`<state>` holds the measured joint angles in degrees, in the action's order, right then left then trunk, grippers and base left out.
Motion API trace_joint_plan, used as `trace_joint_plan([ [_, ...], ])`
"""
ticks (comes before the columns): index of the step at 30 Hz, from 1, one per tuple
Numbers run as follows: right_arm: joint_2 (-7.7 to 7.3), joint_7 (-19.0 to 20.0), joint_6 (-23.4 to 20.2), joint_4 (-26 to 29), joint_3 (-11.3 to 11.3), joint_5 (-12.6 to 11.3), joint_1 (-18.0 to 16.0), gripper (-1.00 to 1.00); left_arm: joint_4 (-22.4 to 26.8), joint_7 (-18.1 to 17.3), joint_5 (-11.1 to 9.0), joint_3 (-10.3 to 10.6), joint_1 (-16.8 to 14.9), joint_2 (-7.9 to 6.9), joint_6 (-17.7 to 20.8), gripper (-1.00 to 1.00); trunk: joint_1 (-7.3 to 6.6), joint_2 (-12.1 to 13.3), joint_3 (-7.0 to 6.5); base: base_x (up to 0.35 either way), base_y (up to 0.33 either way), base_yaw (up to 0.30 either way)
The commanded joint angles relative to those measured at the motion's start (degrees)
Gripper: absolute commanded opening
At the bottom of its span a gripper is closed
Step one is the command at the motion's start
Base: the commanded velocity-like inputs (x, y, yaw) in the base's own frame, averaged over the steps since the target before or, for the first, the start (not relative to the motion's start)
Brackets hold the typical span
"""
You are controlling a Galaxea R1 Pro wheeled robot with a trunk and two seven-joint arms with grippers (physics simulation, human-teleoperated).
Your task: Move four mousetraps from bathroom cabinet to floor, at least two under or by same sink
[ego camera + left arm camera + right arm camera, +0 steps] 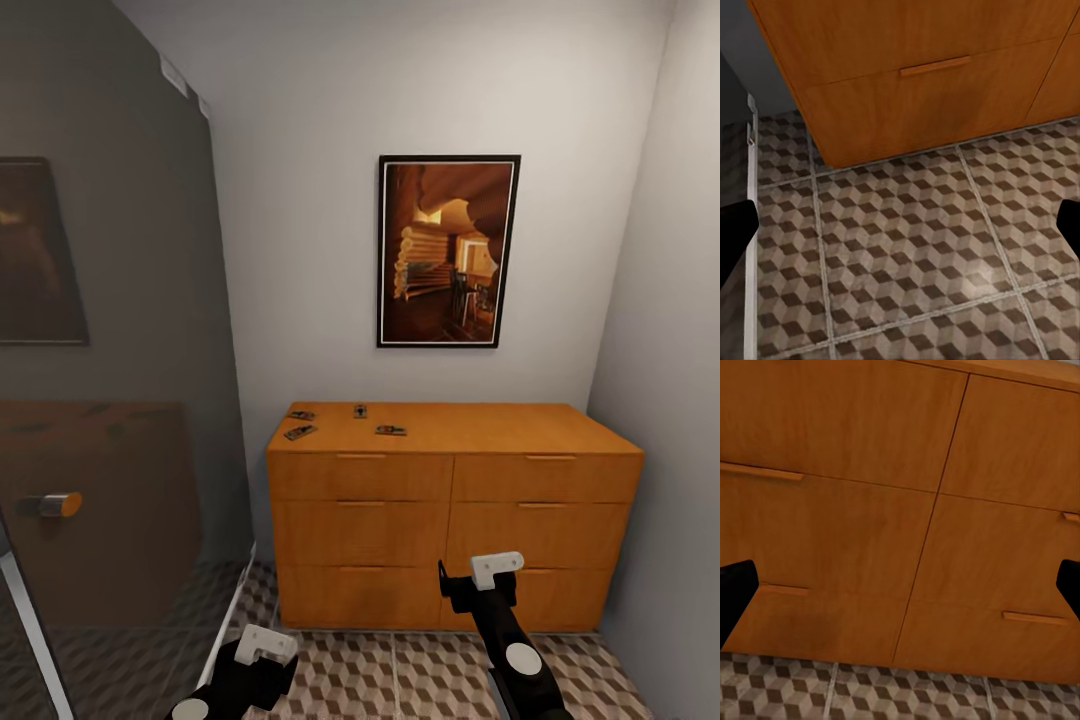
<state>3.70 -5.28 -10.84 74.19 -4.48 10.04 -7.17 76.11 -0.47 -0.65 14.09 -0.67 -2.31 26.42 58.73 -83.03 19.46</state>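
Four mousetraps (300, 432) lie on the cabinet (452, 520) top, left half, none taken. My left jaws (900, 217) and right jaws (900, 585) both spread wide, empty, high over bathroom floor (400, 680), ready to reach out.

Against the far wall, between a glass partition (120, 400) on the left and a side wall on the right: the cabinet (455, 515), standing on the bathroom floor (400, 675). On the cabinet top, toward its left end, four mousetraps: one (301, 415) far left, one (299, 433) just nearer than it, one (360, 410) farther back and to the right, one (391, 430) rightmost and nearer the front edge. All four apart from each other. On the wall above the cabinet, a framed picture (447, 251). Near, high over the floor in front of the cabinet: left gripper (262, 648) before the cabinet's left corner, right gripper (480, 585) before its lower drawers, right of centre.
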Motion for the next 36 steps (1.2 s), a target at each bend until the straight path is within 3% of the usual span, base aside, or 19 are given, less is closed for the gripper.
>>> trace_joint_plan([
  [1,0.0,-0.3,-0.5,0.1,-0.1,0.6,0.0,1.0,0.1,0.0,-0.1,0.1,0.0,-0.04,0.3,1.0,0.0,0.0,0.17,0.0,0.0,0.0],
  [27,0.0,-0.3,-0.5,0.1,-0.1,0.6,0.0,1.0,0.1,0.0,-0.1,0.1,0.0,-0.02,0.3,1.0,0.0,0.0,2.54,0.0,0.0,0.0],
  [36,0.0,-0.3,-0.4,0.1,-0.1,0.6,0.0,1.0,0.1,0.0,-0.1,0.1,0.0,-0.03,0.3,1.0,0.0,0.0,2.76,0.0,0.0,0.0],
])
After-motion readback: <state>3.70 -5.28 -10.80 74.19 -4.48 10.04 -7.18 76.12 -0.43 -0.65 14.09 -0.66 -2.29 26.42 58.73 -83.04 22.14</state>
